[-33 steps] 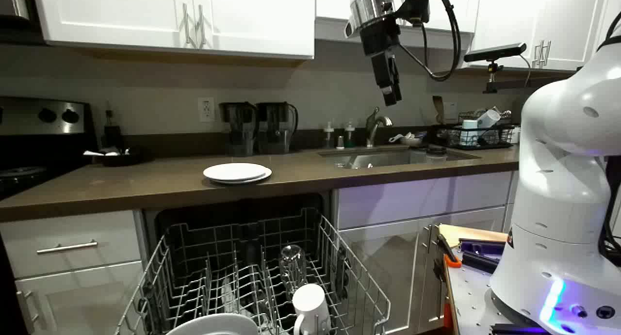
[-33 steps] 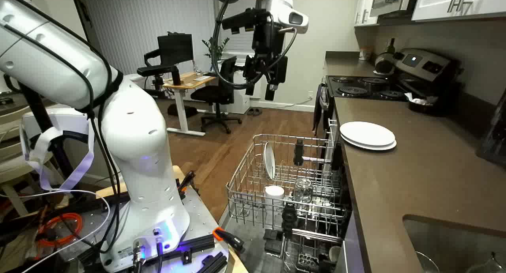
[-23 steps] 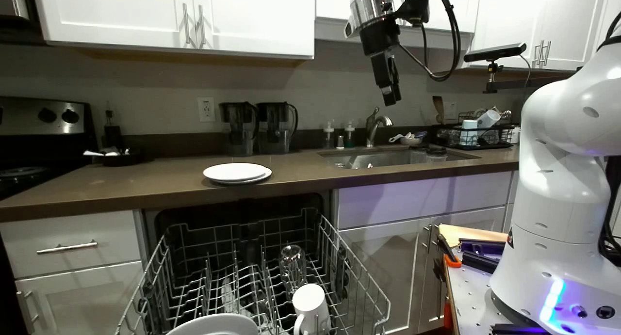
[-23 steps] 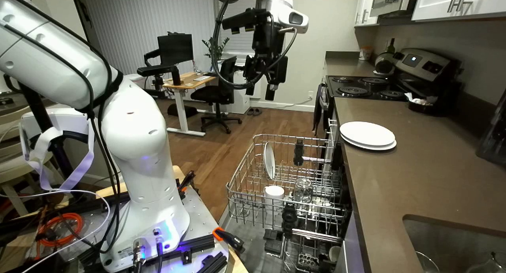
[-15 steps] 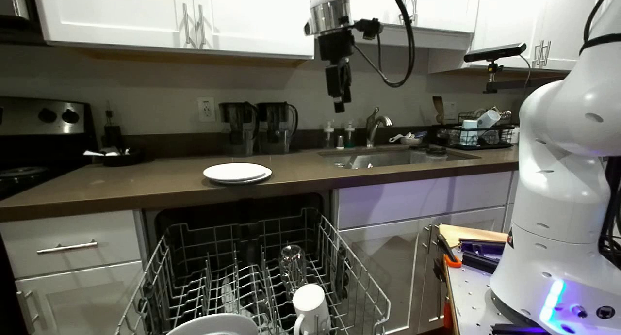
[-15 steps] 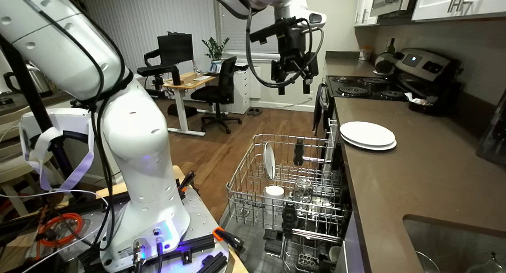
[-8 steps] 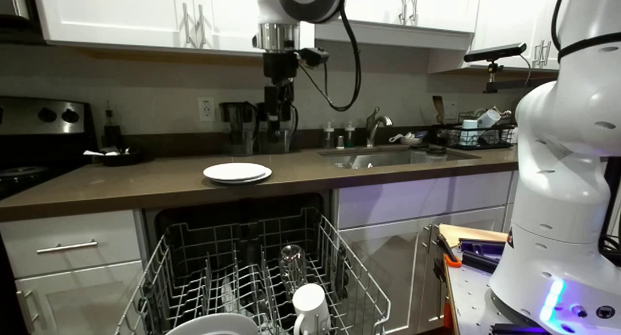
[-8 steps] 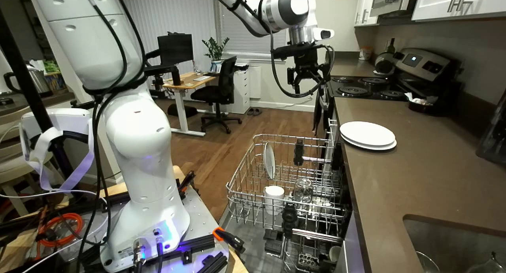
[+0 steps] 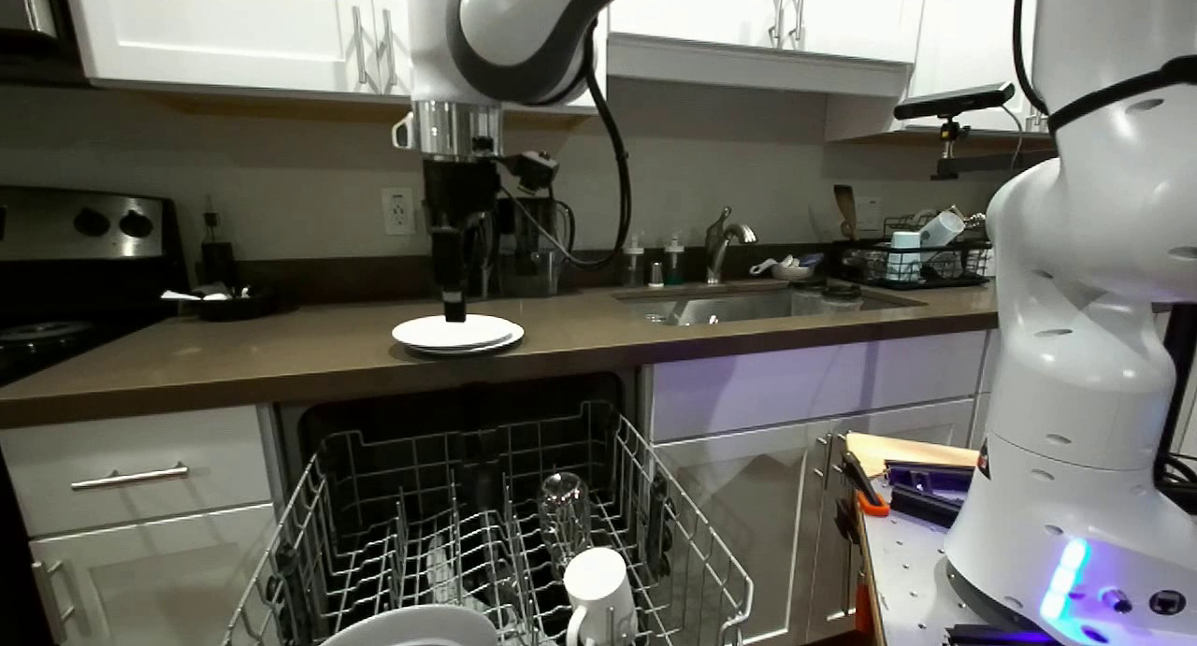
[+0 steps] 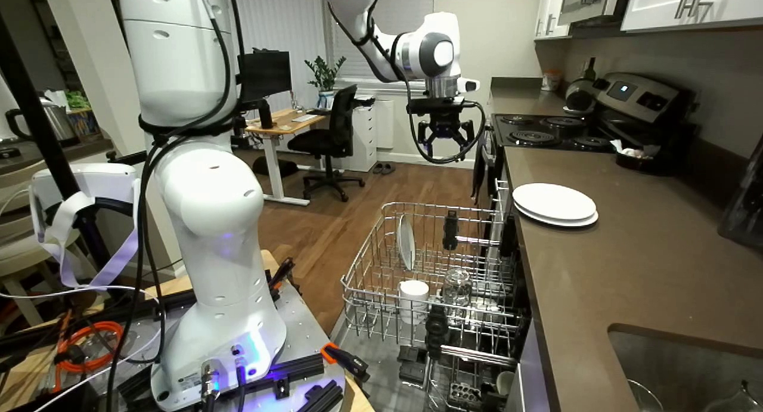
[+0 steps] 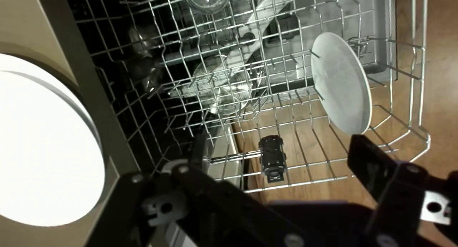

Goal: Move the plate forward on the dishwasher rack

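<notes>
Hanging above the dishwasher rack [image 10: 419,205], where the plate [image 11: 340,83] stands on edge, our gripper [image 10: 446,148] has jaws wide apart.

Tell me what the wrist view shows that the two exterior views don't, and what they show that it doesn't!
Only the wrist view: the broad face of the plate, whole; in the exterior views it is cut off or a thin oval.
Only the exterior views: the white mug, the stove and the robot's base.
All share: the dishwasher rack, the stacked white plates, a clear glass and the gripper.
</notes>
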Tool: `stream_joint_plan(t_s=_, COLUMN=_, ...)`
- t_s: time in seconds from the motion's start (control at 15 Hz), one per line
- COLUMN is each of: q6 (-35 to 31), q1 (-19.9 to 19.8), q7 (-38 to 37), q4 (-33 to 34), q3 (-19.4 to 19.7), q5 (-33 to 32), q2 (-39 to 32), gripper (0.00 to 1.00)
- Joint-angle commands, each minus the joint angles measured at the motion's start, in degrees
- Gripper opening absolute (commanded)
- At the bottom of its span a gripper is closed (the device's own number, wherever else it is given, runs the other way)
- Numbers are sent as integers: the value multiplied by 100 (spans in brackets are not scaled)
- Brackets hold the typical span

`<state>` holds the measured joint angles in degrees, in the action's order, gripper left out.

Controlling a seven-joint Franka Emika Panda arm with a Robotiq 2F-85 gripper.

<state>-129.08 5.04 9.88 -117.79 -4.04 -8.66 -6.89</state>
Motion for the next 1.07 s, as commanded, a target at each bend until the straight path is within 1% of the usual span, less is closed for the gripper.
stream_joint_plan(t_s=0.0, q6=-29, q1=112, q7=21, q4=553, q3=-84, q5=-329, q2=-751, gripper=100)
stream_joint_plan(t_s=0.27, q6=-139, q1=181, q7=94, q4=1098, q3=-93, q5=-505, q2=-1478, gripper=100)
stream_joint_plan(t_s=0.33, q6=-96, q1=144, q7=235, q4=1206, q3=-113, q5=-439, q2=-1559, gripper=100)
stream_joint_plan(t_s=0.4, q6=-46, q1=167, q7=5, q4=873, q3=-102, q5=-399, q2=-1260, gripper=100)
stream_joint_plan(t_s=0.6, q6=-47, q1=169, q7=75, q4=1135, q3=-98, q5=-399, q2=-1547, gripper=100)
stream_joint_plan(t_s=1.0, q6=-593, q1=298, q7=81, q4=1796, q3=-229, q5=-316, q2=-2781, gripper=100)
